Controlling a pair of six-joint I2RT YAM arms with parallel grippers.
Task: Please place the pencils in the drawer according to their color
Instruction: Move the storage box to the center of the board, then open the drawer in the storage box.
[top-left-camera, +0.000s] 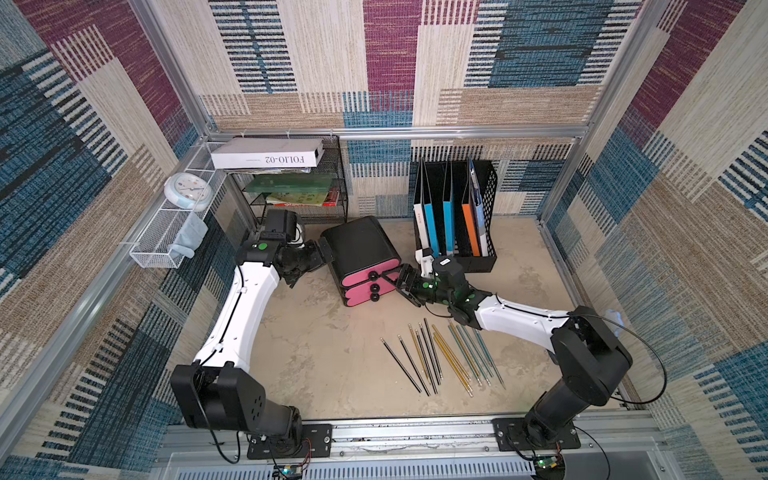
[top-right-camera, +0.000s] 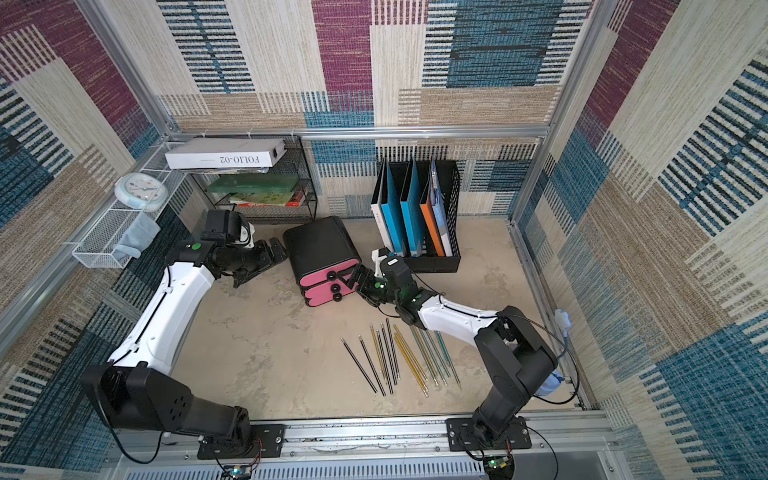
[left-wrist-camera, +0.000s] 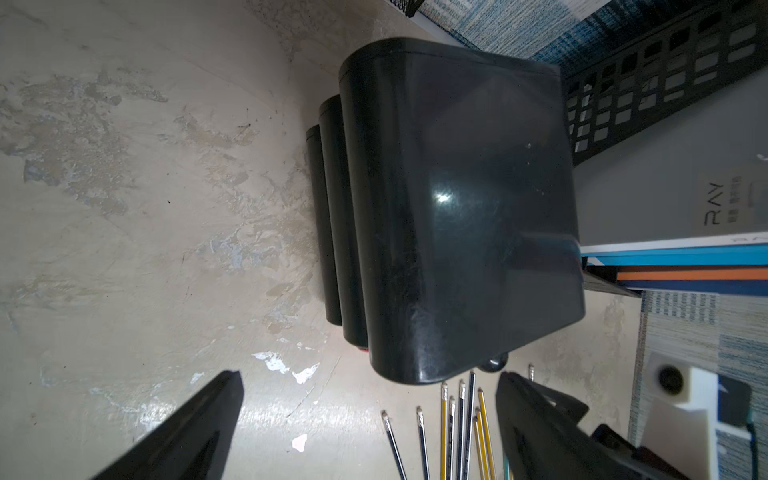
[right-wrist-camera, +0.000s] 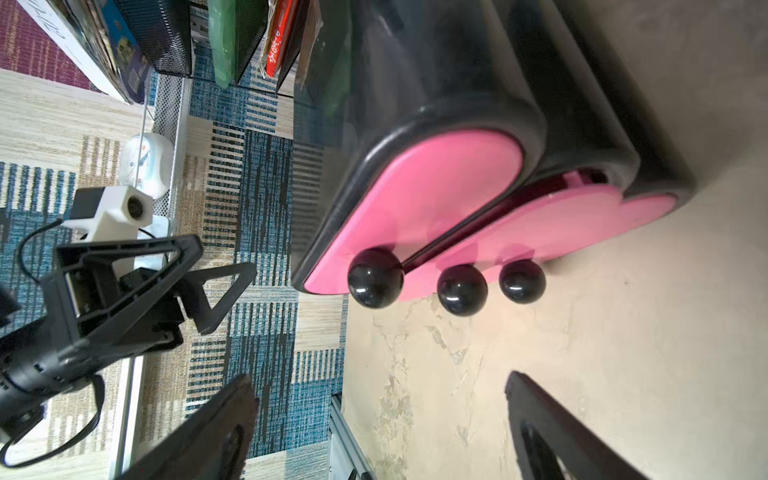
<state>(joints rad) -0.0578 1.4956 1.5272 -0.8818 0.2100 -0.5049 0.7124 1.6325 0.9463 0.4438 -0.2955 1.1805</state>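
Black fingers of our right gripper (top-left-camera: 395, 286) stand spread wide with nothing between them. In the right wrist view the gap beyond its fingers (right-wrist-camera: 224, 424) shows pink drawer fronts and bare surface. Just ahead sit the three round black knobs (right-wrist-camera: 462, 289) of the drawer (top-left-camera: 359, 245), the small black chest whose three pink fronts face this gripper. In both top views the upper finger reaches close to the top knob (top-left-camera: 373, 275); we cannot tell whether it touches. The middle front (right-wrist-camera: 540, 224) seems to sit slightly out of the case, with a dark gap along its edge.

Our left gripper (top-left-camera: 309, 266) is equally wide open and empty. It sits on the opposite side of the chest from the right gripper, one finger just beside the rear corner. In the left wrist view we see the chest's glossy black top (left-wrist-camera: 457, 208) beyond the fingertips.

The pencils (top-left-camera: 432, 349) lie loose on the beige tabletop (top-left-camera: 311, 353), apart from the chest and toward the arms' bases, fanned side by side. Mostly black ones (top-left-camera: 400, 365) lie toward the left arm, yellow ones (top-left-camera: 453, 363) in the middle, and teal ones (top-left-camera: 469, 353) partly under the right forearm. A black slotted file holder (top-left-camera: 486, 257) with folders stands behind the right gripper.
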